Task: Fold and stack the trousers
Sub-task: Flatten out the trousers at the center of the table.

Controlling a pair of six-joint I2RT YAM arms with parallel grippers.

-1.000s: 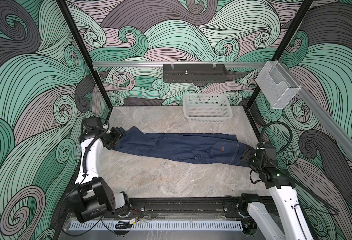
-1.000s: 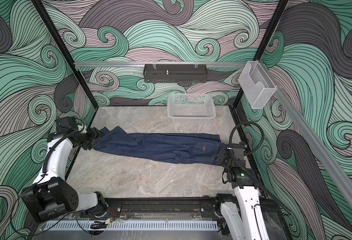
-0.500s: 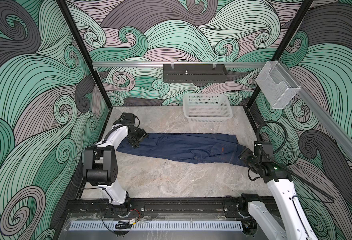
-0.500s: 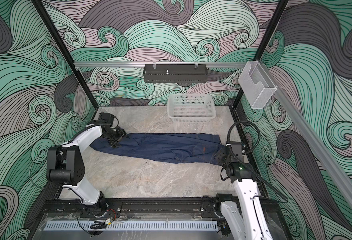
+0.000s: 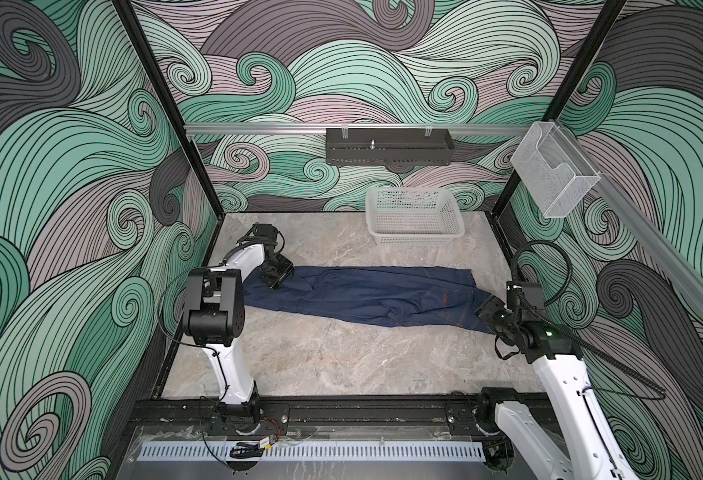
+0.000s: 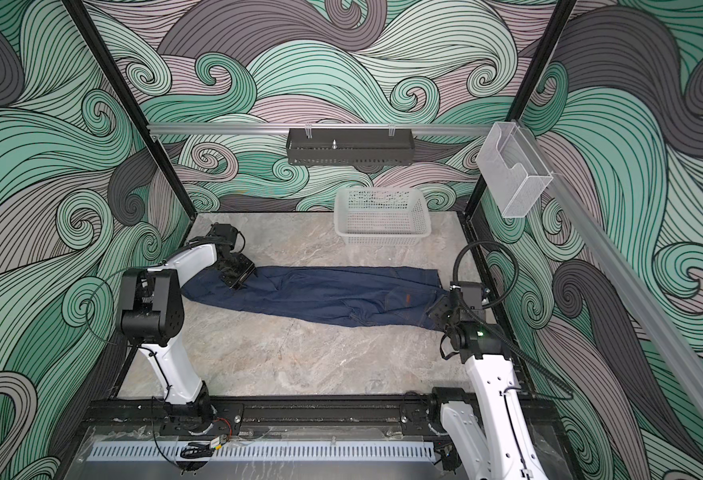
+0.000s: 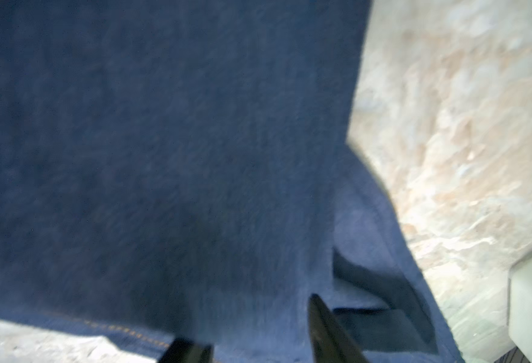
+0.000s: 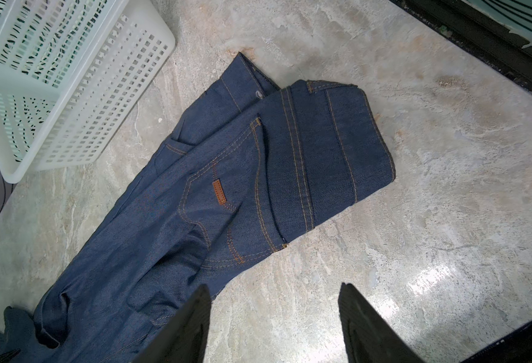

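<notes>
The dark navy-blue denim trousers (image 5: 366, 297) w/ tan stitching lie flat on the grey marble-look tabletop (image 5: 341, 365). They sit well in front of the white plastic lattice basket (image 5: 414, 220), long axis running side to side btwn the two arms. The waistband end, w/ its small brown-orange patch (image 8: 219, 191), points to the robot's right and the leg hems to its left. The right gripper (image 5: 489, 309) hovers just beside the waistband's near corner, jaws wide apart and holding nothing (its wrist view shows bare tabletop in the gap, cloth edge under one finger). The left gripper (image 5: 277, 276) is down over the hem end, at the far edge of the legs. Its wrist view is blurred: jaws look part-way apart over denim, but whether they've pinched cloth I can't tell. Judgement: the next fold prob. runs end to end, hems carried along the long axis toward the waistband. That makes the left arm the one placed for it, w/ the right arm nearer to pin the waist.
</notes>
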